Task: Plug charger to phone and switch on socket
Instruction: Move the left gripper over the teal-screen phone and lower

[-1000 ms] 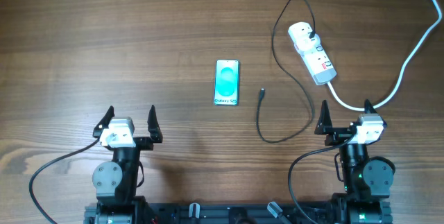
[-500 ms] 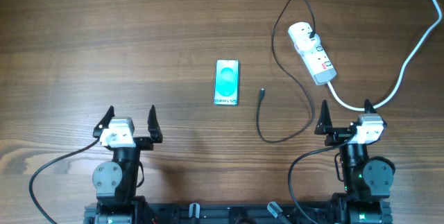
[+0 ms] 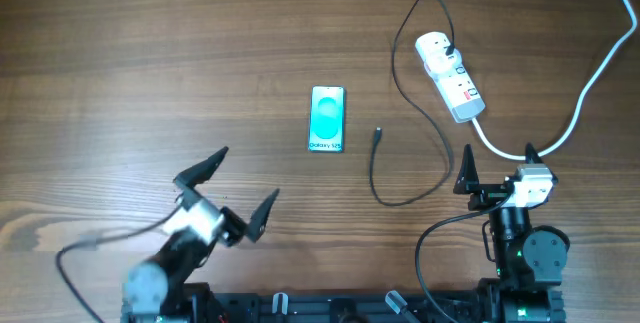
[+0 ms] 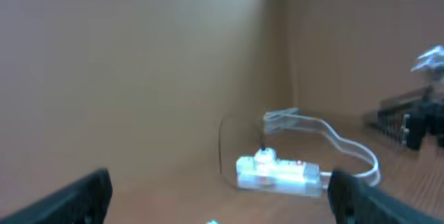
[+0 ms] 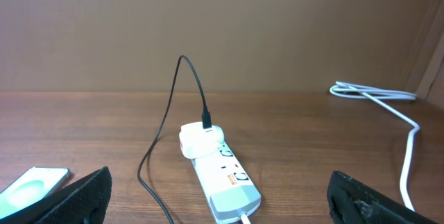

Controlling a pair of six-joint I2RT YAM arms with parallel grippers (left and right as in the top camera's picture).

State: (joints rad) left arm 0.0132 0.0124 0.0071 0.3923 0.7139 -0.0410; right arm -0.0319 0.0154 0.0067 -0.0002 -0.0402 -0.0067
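Phone (image 3: 327, 118) (label perhaps "Galaxy"); left pincer (image 3: 248, 172) and right pincer (image 3: 499, 153) both wide

Open counter (image 3: 150, 53) lies left of the phone (image 3: 327, 119); right of the phone, the charger (image 3: 377, 136) loops across the way to the socket (image 3: 451, 76)

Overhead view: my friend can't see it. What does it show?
A turquoise-screened phone lies on a wooden table. The black charger ends loose beside it, not plugged in, and loops back to a white socket. The left arm and right arm sit below, jaws open, empty.
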